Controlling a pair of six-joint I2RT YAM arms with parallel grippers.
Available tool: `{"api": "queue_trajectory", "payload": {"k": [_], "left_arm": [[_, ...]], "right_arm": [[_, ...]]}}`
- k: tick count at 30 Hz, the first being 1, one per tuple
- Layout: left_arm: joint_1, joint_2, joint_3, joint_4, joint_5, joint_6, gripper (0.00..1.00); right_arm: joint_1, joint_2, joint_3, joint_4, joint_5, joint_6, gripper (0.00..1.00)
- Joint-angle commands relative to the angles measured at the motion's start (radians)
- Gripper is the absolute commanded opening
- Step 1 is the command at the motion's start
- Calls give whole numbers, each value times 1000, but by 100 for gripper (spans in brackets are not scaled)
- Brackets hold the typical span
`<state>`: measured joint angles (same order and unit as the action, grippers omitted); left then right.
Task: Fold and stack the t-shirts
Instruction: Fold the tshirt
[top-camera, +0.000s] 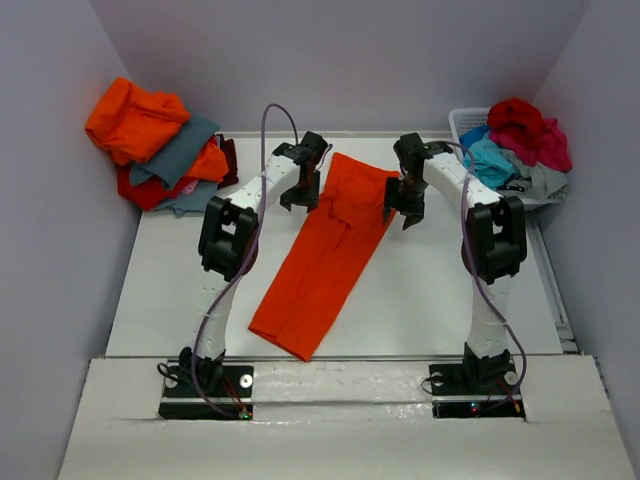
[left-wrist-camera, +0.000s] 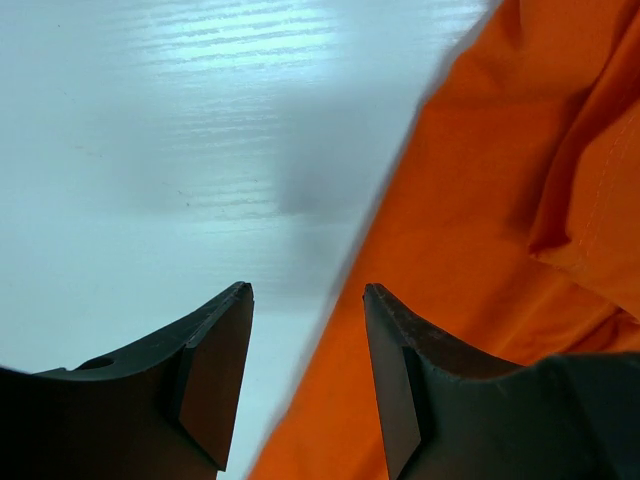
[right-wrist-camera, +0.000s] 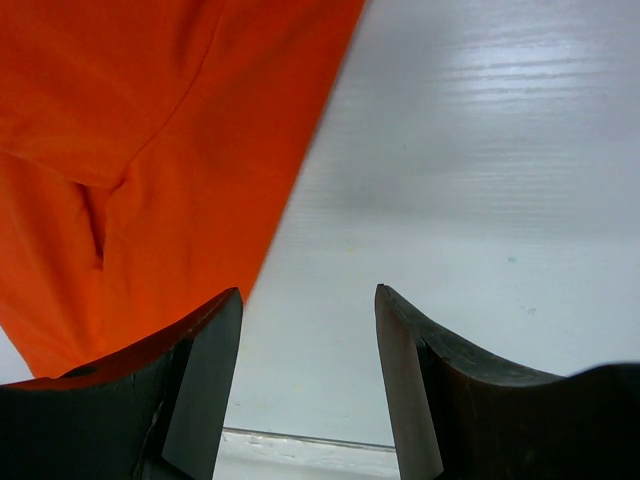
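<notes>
Now the orange t-shirt (top-camera: 325, 250) lies as a long strip across the middle of the counter (top-camera: 430, 290). It slants from the far edge down toward the near left. Its far end sits between the two pincers. The left pincer (top-camera: 298, 197) hangs over the strip's left edge and the right pincer (top-camera: 405, 210) over its right edge. Both are open and hold nothing. In each wrist view, one finger is over cloth and one is over bare counter.

The next step looks like folding the strip short. To do it well, I think both pincers should go down together, pinch all the layers, lift evenly and lay the far end on the near end.

Both arms reach far forward with wrists bent down. More t-shirts (top-camera: 160, 145) are heaped at the far left corner. Others fill a white basket (top-camera: 462, 122) at the far right corner.
</notes>
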<state>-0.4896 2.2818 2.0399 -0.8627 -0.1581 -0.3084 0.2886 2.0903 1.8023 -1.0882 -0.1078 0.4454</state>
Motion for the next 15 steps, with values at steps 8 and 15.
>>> {"api": "queue_trajectory", "payload": {"k": [8,15], "left_arm": [[-7,41,201,16,-18,57,60],[36,97,279,56,17,83,59]], "right_arm": [[64,125,181,-6,-10,15,61],[64,194,275,19,6,47,61]]}}
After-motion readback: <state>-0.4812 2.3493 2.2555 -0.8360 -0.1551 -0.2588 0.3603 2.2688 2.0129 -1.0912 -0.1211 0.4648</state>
